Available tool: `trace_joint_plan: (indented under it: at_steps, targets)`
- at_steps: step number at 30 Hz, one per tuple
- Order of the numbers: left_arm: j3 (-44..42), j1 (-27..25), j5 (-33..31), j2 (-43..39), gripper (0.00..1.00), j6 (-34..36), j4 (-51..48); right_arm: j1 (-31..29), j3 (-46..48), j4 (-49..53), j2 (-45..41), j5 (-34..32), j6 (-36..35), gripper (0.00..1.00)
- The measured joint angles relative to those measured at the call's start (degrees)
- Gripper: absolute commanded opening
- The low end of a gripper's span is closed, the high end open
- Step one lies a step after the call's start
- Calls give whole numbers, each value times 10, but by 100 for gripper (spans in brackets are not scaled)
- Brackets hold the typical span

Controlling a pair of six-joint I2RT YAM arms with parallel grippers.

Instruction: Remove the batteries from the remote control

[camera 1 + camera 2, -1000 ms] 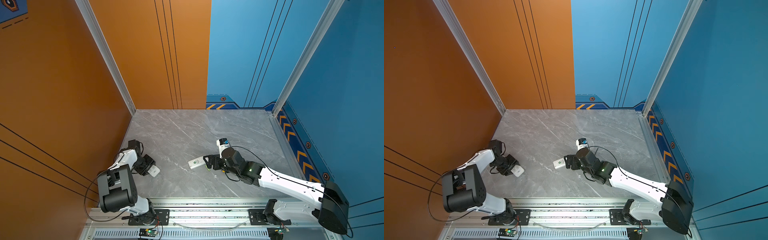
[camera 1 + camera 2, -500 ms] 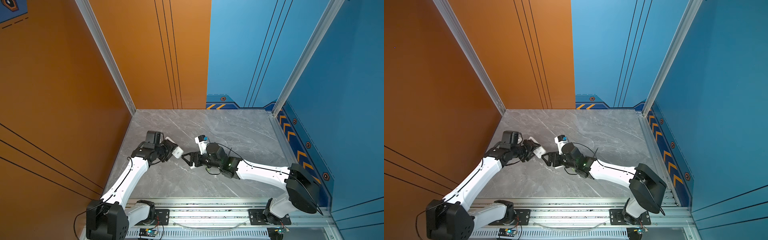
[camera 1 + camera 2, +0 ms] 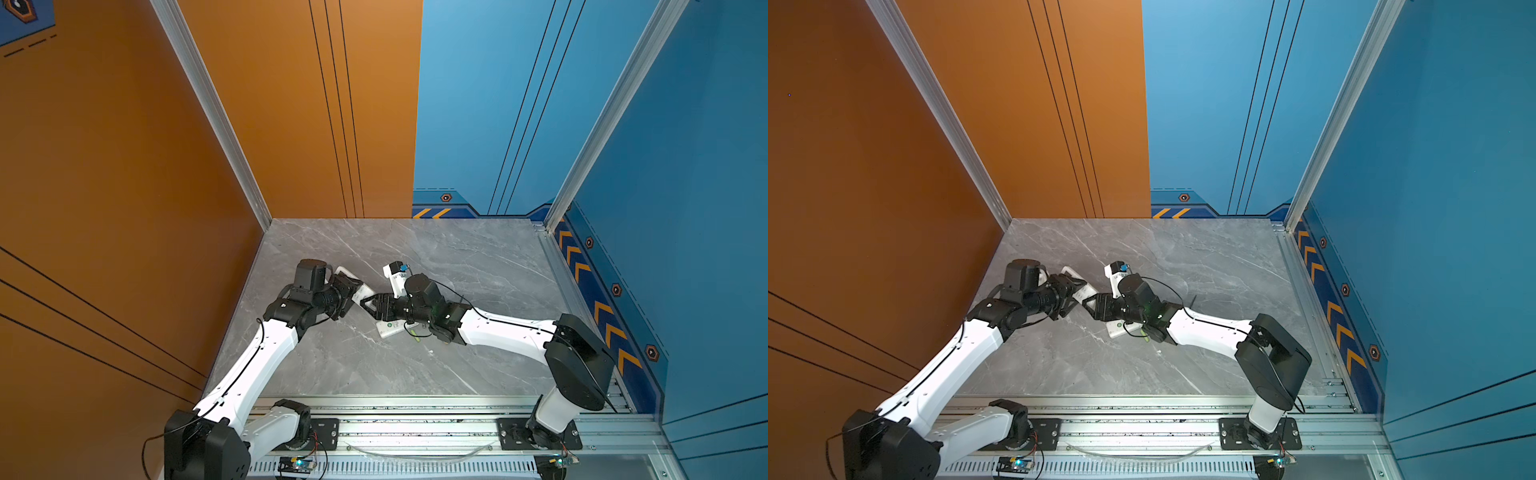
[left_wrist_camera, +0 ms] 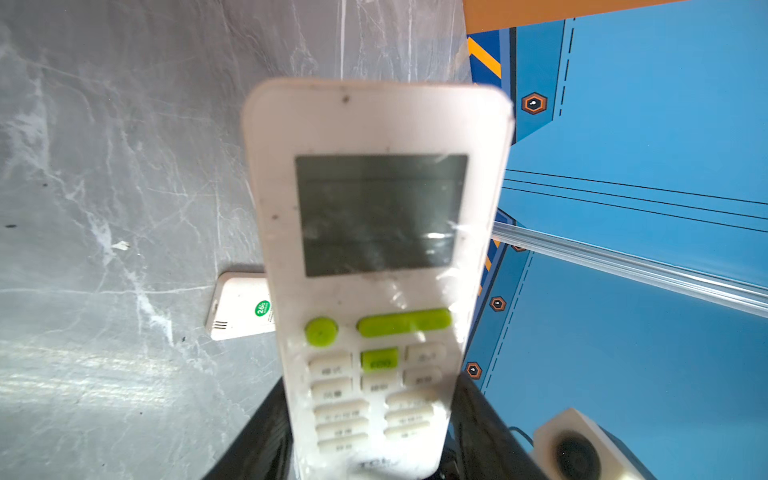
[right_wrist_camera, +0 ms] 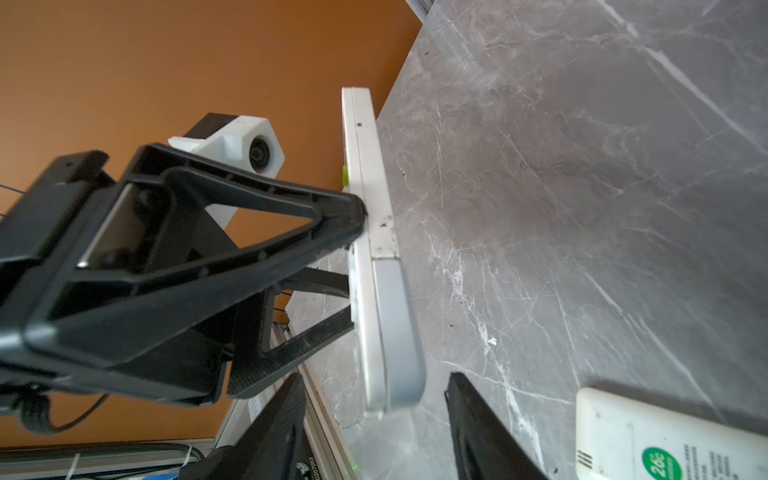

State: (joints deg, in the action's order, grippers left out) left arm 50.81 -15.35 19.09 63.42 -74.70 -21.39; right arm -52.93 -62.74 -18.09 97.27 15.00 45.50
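My left gripper [image 4: 370,436] is shut on the button end of the white remote control [image 4: 374,208], holding it above the table, left of centre in both top views [image 3: 348,275] [image 3: 1072,275]. In the right wrist view the remote control [image 5: 374,249] is edge-on with a grey back cover [image 5: 395,324]. My right gripper [image 5: 374,432] is open, its fingertips either side of the remote's near end with gaps. One lime-green battery [image 3: 415,336] [image 3: 1145,337] lies on the table under the right wrist. Any batteries inside the remote are hidden.
A second white device with a green round sticker [image 3: 388,328] [image 3: 1116,328] [image 4: 239,307] [image 5: 665,436] lies flat on the grey marble table [image 3: 478,266] just below the right gripper. Orange and blue walls close in the left, back and right.
The left arm carried the remote from the front left to the middle. The right gripper swung left from the white device to meet it, and its jaws narrowed.
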Motion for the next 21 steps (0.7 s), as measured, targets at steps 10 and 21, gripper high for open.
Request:
trace_joint_plan:
  at_steps: [10, 21]
  targets:
    - [-15, -35, -5, -10, 37, -30, 31, 13, -20, 0, 19, 14, 5, 19]
    - [-10, -29, -4, -11, 98, -47, 52, 15, -20, 110, -49, -20, -58, 0]
